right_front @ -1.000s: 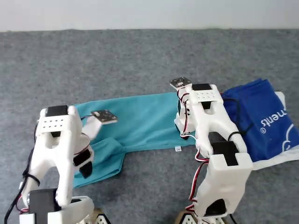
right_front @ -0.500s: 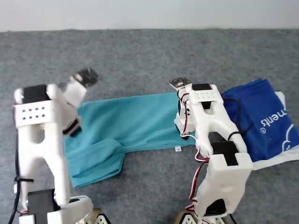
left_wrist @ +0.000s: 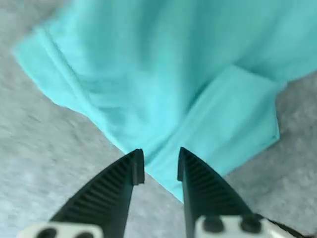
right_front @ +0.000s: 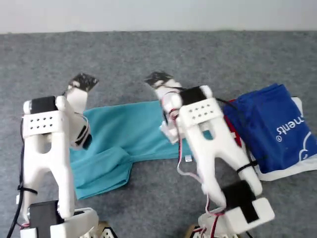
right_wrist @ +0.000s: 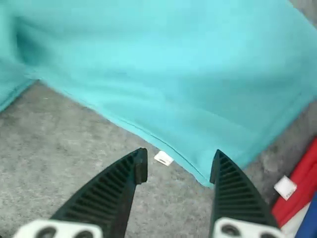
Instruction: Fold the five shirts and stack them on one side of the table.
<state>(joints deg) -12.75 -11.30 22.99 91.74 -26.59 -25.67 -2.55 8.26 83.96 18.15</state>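
Black ribbed fingers of the left gripper [left_wrist: 159, 166] stand a narrow gap apart and hold nothing. They hang over the near edge of the teal shirt [left_wrist: 163, 74], just where the cloth gives way to the grey felt table [left_wrist: 44, 148]; whether the tips touch the cloth cannot be told. Beside them a folded flap [left_wrist: 233, 119] of the same shirt lies doubled back toward the near side.

The right gripper [right_wrist: 180, 166] is spread wider, also empty, above the shirt's near hem. A small white tag [right_wrist: 163, 158] lies on the felt between its fingers, touching the hem. A strip of red cloth [right_wrist: 292, 198] shows at the shirt's end.

From the high view the teal shirt [right_front: 133, 131] lies flat as a long band across the middle of the table [right_front: 148, 59]. Bare felt runs beyond its far edge to the wall, and more lies in front between the arm bases. On the right side the blue shirt [right_front: 267, 129] sits on a white cloth [right_front: 292, 167], the red cloth [right_front: 237, 135] at its inner edge.
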